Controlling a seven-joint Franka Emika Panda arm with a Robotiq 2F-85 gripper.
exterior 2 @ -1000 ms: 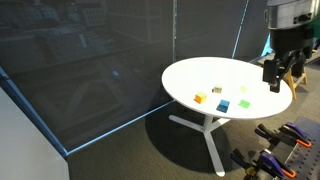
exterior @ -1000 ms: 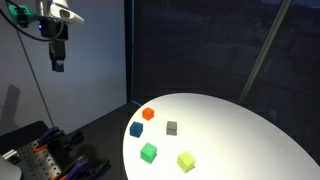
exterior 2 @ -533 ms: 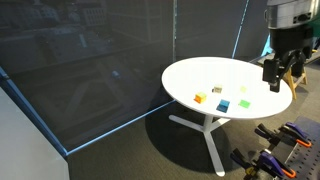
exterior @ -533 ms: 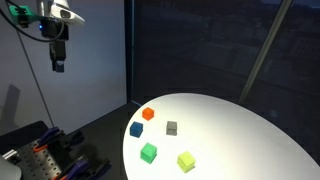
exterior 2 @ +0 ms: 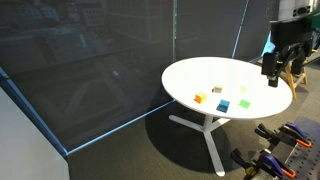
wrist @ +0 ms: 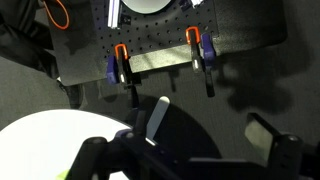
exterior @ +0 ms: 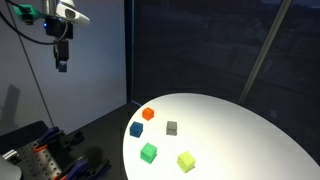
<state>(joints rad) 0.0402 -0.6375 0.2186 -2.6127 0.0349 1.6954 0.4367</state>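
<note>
Hand (exterior: 61, 62) hangs high, jaws wide and empty, out past the left edge of the worktop (exterior: 240, 125). The blue cube (exterior: 136, 129) sits well apart, down to the right.

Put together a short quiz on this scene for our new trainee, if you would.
1. Multiple choice: how many small coloured cubes lie on the white table? A three, B five, C seven.
2. True or false: the tool is gripping one of them.
3. Short answer: do the tool's jaws stand open or shut?

Key
1. B.
2. False: in both exterior views the tool hangs high, off to the side of the table, and holds nothing.
3. Open.
</note>
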